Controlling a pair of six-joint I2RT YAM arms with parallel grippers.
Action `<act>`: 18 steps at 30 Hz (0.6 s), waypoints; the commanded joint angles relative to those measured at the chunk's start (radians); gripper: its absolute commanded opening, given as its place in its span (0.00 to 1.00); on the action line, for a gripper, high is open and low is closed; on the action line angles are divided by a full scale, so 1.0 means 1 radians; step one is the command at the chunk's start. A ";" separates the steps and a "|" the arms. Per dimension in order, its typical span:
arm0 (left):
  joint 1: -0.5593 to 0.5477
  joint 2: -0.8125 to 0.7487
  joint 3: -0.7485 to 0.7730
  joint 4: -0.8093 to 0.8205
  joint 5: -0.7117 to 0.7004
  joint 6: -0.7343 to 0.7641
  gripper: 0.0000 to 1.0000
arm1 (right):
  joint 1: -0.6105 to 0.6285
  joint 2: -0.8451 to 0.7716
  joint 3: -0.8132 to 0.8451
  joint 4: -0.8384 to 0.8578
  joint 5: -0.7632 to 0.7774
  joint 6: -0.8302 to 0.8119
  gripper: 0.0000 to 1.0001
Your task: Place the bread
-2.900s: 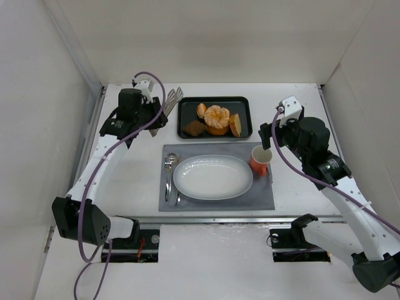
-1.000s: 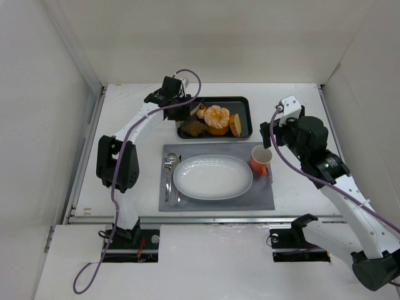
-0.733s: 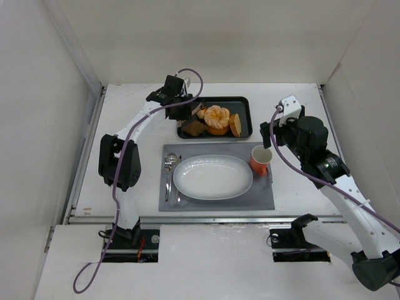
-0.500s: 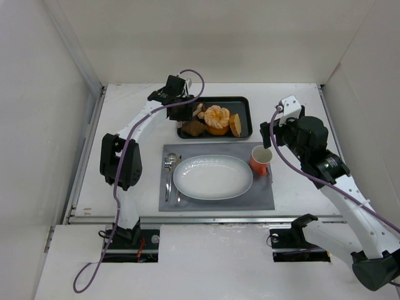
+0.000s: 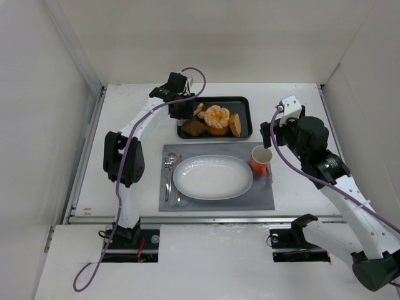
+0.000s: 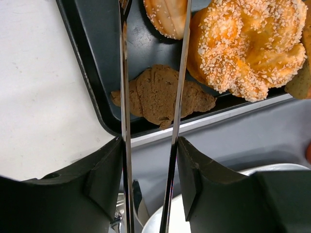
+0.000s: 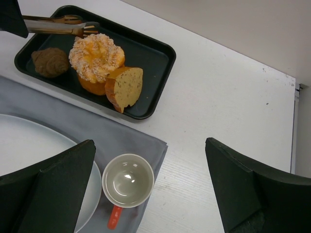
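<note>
The bread (image 6: 167,17) lies between tongs (image 6: 181,77) held by left fingers (image 6: 104,184).

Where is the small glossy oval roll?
Left wrist view, top centre: the golden oval roll lies in the black tray between the metal tongs, beside the large seeded pastry.

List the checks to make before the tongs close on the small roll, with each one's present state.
1. Grip of left gripper on tongs: ok.
2. Small bread lined up between tong arms: ok.
3. Tong tips past the bread: cannot tell, out of frame.
4. Gap from tongs to sesame pastry: cannot tell, one arm skirts it.
5. Room on plate: ok, bare.
6. Distance of right gripper from tray: ok.
</note>
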 commanded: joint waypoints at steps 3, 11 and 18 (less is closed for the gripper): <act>-0.019 0.026 0.067 -0.037 0.007 0.018 0.42 | 0.006 -0.020 0.000 0.046 0.013 -0.002 1.00; -0.019 0.036 0.067 -0.037 0.007 0.018 0.39 | 0.006 -0.029 0.000 0.056 0.013 -0.002 1.00; -0.028 0.016 0.057 -0.037 -0.013 0.018 0.24 | 0.006 -0.029 0.000 0.056 0.013 -0.002 1.00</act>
